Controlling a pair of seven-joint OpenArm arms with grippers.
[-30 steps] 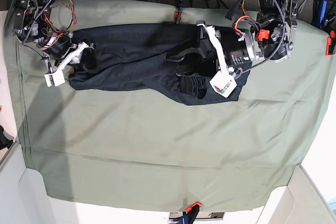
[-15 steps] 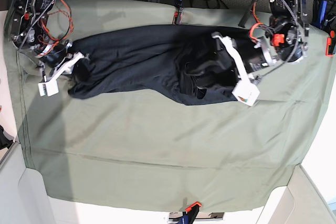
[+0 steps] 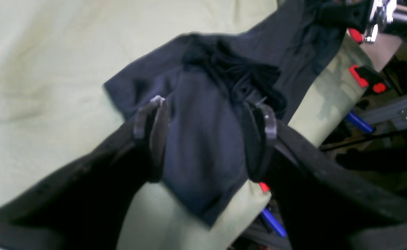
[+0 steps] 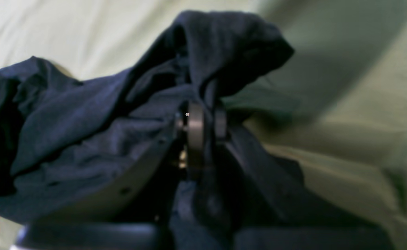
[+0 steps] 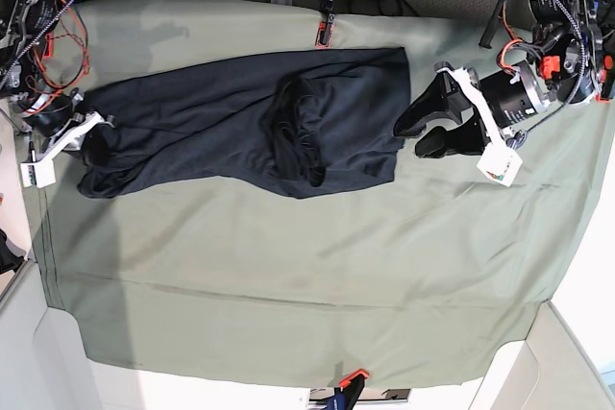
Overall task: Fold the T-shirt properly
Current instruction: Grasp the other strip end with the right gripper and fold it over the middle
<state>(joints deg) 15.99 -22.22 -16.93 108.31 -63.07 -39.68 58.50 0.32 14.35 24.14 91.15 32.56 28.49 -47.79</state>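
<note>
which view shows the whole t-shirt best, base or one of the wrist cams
The base view: it shows the whole T-shirt lying bunched and twisted across the green cloth. The left wrist view shows most of it, seen between the open left gripper. The right wrist view shows just a bunched edge pinched in the right gripper.

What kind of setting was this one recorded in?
Probably a robotics lab bench: a table draped in a green cloth held by clamps, loose cables along the back edge, and a dark shirt lying on it.
</note>
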